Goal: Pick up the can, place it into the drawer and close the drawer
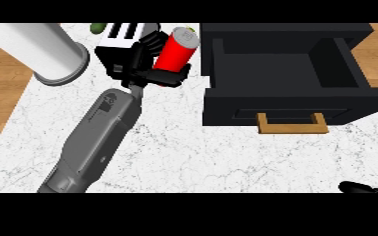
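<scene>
A red can (176, 54) with a grey top is tilted above the counter, left of the drawer. My left hand (145, 62) is shut on it, fingers curled round its left side and thumb under its lower end. The grey forearm (96, 140) runs in from the lower left. The black drawer (221, 60) stands pulled open at the right, its inside bare, with a wooden handle (292, 125) on its front. Only a black tip of my right hand (358, 187) shows at the lower right edge.
A white cylinder (43, 50) with a grey base stands at the upper left. Behind the left hand stands a black and white toaster (119, 39). Small green things (97, 28) peek out at the back. White marble counter (192, 155) spreads in front of the drawer.
</scene>
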